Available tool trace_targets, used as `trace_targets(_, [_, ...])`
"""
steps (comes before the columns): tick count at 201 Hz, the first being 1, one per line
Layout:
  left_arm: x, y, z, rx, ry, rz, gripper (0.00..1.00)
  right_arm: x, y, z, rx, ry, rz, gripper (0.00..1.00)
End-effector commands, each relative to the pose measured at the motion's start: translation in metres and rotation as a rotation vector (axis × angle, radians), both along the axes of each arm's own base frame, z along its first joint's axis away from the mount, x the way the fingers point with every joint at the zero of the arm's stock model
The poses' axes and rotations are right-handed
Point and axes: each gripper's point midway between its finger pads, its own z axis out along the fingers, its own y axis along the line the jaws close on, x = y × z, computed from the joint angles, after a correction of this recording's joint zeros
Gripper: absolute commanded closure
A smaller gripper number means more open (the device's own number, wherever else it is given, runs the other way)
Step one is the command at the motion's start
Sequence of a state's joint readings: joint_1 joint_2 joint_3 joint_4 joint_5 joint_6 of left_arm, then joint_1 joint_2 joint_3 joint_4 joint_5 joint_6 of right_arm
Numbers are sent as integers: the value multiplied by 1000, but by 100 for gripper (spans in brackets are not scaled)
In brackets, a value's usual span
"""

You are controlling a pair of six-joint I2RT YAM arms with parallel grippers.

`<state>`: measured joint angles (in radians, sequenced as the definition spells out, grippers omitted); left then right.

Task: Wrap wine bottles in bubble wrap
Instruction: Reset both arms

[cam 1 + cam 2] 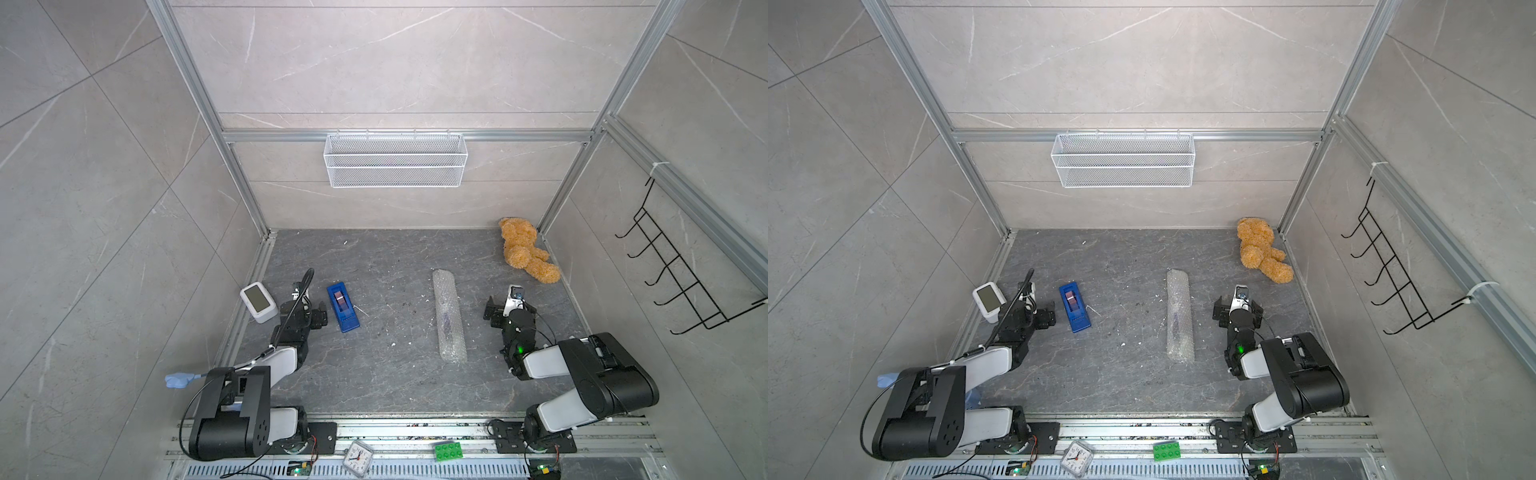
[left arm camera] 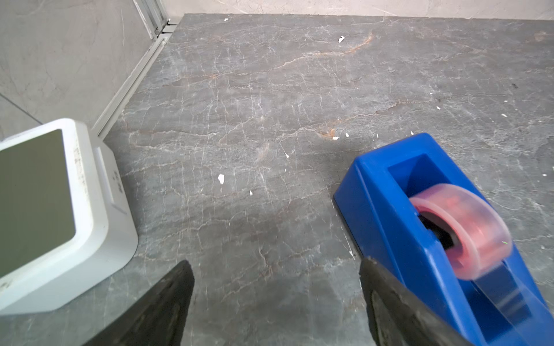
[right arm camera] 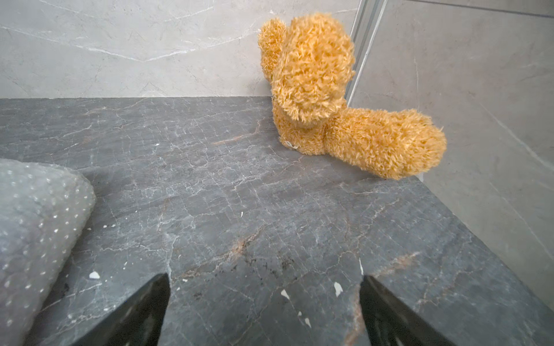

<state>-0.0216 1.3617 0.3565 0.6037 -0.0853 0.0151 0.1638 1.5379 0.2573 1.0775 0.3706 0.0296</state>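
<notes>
So the wrap [image 1: 449, 318] was rolled into a long tube lying flat on the surface [image 1: 386, 374], over toward the right side. The bottle [image 1: 446, 322] was inside it, showing only as a dark purple smudge through the bubbles around the middle. The right hand [image 3: 263, 278] was near the tube on its right, not touching it, about level with its middle. The left hand [image 2: 274, 266] was well apart from it, way over on the left. The tube's long axis ran front to back, away from the arms toward the back wall, with the far end leaning a touch left. Couldn't tell which end the bottle's neck pointed to. Both hands were spread wide and empty, over bare surface. The left one sat between a white gadget [image 2: 60, 209] and a blue tape dispenser [image 2: 419, 239], with one finger [image 2: 386, 299] just beside the dispenser. A teddy [image 3: 314, 75] was slumped in the far right corner.
</notes>
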Motion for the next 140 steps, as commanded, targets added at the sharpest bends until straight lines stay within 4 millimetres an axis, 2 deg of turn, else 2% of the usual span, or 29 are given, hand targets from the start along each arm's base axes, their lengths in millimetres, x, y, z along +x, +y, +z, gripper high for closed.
trace_targets(1, [18, 1, 19, 34, -113, -16, 12, 9, -3, 6, 14, 0, -9, 0])
trace_targets(50, [24, 20, 5, -37, -96, 36, 12, 11, -5, 4, 27, 9, -7, 0])
trace_targets(77, [23, 20, 5, -39, -93, 38, 12, 12, -4, 6, 25, 3, -4, 0])
trace_targets(83, [23, 20, 5, -37, -93, 38, 11, 11, -5, 5, 26, 5, -7, 0])
trace_targets(90, [23, 20, 4, -36, -93, 39, 1, 11, -5, 5, 25, 6, -6, 0])
trace_targets(140, [22, 20, 5, -36, -96, 41, 0, 11, -5, 5, 26, 6, -4, 0])
